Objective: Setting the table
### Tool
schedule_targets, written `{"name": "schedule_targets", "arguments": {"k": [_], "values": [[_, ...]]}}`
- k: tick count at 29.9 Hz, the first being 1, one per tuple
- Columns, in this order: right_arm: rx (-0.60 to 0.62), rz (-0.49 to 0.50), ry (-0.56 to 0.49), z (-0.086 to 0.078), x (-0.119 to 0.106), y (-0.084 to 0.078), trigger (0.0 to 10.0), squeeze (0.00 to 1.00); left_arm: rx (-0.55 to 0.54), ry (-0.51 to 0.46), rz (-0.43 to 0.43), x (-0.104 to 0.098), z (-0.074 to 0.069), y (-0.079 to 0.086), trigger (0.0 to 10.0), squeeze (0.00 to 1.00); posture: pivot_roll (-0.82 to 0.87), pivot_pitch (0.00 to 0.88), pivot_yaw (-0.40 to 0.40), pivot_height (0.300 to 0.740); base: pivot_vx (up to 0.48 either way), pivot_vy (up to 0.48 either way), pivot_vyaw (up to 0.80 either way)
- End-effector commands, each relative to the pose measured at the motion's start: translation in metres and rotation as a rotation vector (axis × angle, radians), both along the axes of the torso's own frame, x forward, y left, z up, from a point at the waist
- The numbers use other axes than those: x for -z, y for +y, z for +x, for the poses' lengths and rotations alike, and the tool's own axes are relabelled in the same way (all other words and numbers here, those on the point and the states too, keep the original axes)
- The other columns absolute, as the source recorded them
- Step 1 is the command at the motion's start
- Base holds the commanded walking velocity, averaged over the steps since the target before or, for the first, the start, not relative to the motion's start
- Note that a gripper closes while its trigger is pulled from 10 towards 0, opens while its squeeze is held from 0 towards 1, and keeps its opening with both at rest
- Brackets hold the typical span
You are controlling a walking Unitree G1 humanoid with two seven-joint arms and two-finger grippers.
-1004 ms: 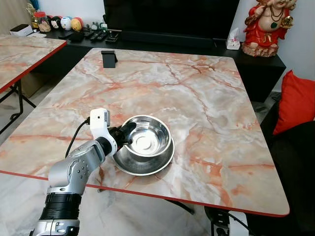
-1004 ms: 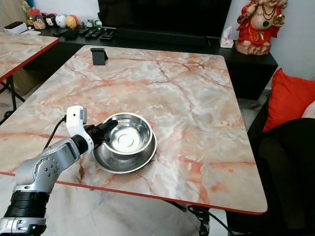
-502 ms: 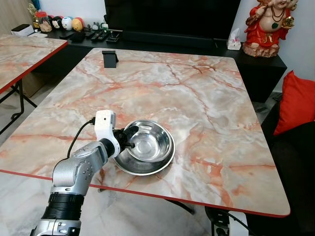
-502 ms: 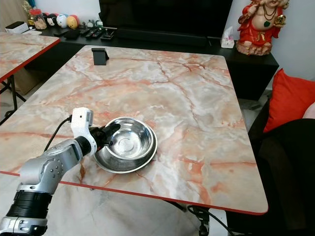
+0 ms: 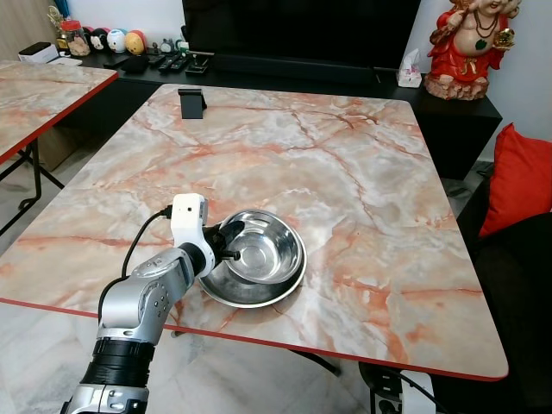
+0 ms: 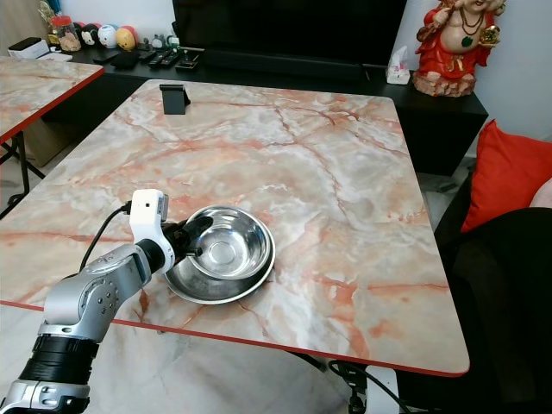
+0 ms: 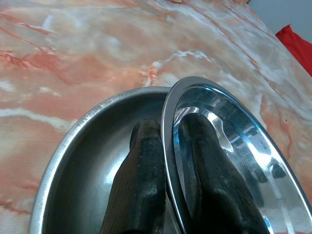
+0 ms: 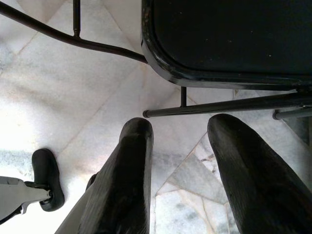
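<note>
near the table's (image 5: 362,172) front edge, the left gripper (image 5: 226,244) is pinching the rim of the upper bowl (image 5: 267,250), nested in a wider bowl (image 7: 87,161). thin, slick steel is likely slipping unless gripped at the rim. right gripper (image 8: 178,175) is hanging spread, idle.

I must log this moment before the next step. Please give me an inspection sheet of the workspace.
Surface: marble-pattern table, red edge.
Job's things: steel bowl sitting in a steel plate, near the front edge.
Clutter: black stand at the far left corner.
Grippers: left gripper shut on the bowl's rim, one finger inside, one outside; right gripper open, over the floor beside a chair.
Cables: black cable on the left wrist.
Surroundings: red statue, red cushion, second table.
</note>
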State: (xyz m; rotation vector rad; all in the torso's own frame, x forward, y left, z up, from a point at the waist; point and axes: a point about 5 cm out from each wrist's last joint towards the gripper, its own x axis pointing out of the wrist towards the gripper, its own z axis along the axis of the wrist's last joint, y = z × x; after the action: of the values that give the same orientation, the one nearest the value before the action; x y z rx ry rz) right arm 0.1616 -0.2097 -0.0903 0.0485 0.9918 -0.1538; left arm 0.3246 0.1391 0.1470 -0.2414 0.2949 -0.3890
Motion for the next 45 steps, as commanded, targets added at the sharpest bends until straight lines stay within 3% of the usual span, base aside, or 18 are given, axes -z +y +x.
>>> {"name": "schedule_targets", "arguments": {"k": [1, 12, 14, 15, 16, 18, 19, 21, 22, 32, 45], "values": [[0.009, -0.001, 0.006, -0.001, 0.000, -0.003, 10.0, 0.00, 0.001, -0.011, 0.019, -0.001, 0.002, -0.002, 10.0, 0.00, 0.06, 0.000, -0.044, 0.711, 0.000, 0.000, 0.00], [0.010, -0.002, 0.005, -0.001, 0.000, -0.003, 10.0, 0.00, 0.000, -0.005, 0.049, 0.002, 0.001, -0.002, 10.0, 0.00, 0.05, 0.000, -0.046, 0.711, 0.000, 0.000, 0.00], [0.010, -0.001, 0.005, -0.001, 0.000, -0.003, 10.0, 0.00, -0.002, -0.007, 0.048, 0.001, 0.002, -0.001, 10.0, 0.05, 0.05, 0.000, -0.046, 0.711, 0.000, 0.000, 0.00], [0.010, -0.001, 0.005, -0.001, 0.000, -0.003, 10.0, 0.00, -0.002, -0.008, 0.048, 0.001, 0.002, -0.001, 10.0, 0.64, 0.06, 0.000, -0.048, 0.711, 0.000, 0.000, 0.00], [0.009, -0.001, 0.005, -0.001, 0.000, -0.003, 10.0, 0.00, -0.003, -0.009, 0.049, 0.001, 0.002, -0.001, 10.0, 0.84, 0.06, 0.000, -0.048, 0.711, 0.000, 0.000, 0.00], [0.009, -0.001, 0.005, -0.001, 0.000, -0.003, 10.0, 0.00, -0.007, -0.006, 0.054, 0.001, 0.003, 0.000, 10.0, 0.82, 0.06, 0.000, -0.048, 0.711, 0.000, 0.000, 0.00], [0.010, -0.001, 0.004, -0.001, 0.000, -0.003, 10.0, 0.00, -0.011, -0.003, 0.061, 0.002, 0.003, 0.000, 10.0, 0.51, 0.06, 0.000, -0.048, 0.711, 0.000, 0.000, 0.00], [0.011, -0.001, 0.005, -0.001, 0.000, -0.002, 10.0, 0.00, -0.012, -0.003, 0.061, 0.002, 0.003, 0.000, 10.0, 0.51, 0.05, 0.000, -0.046, 0.711, 0.000, 0.000, 0.00], [0.010, 0.000, 0.005, -0.001, 0.000, -0.002, 10.0, 0.00, -0.014, -0.002, 0.061, 0.003, 0.003, 0.000, 10.0, 0.00, 0.05, 0.000, -0.046, 0.711, 0.000, 0.000, 0.00], [0.010, 0.000, 0.005, -0.001, 0.000, -0.002, 10.0, 0.00, -0.032, -0.009, 0.073, 0.000, 0.006, 0.006, 10.0, 0.00, 0.05, 0.000, -0.046, 0.711, 0.000, 0.000, 0.00], [0.005, -0.002, 0.008, -0.002, 0.000, -0.003, 10.0, 0.00, -0.059, -0.022, 0.164, 0.002, 0.008, 0.010, 10.0, 0.00, 0.06, 0.000, -0.050, 0.711, 0.000, 0.000, 0.00]]}}
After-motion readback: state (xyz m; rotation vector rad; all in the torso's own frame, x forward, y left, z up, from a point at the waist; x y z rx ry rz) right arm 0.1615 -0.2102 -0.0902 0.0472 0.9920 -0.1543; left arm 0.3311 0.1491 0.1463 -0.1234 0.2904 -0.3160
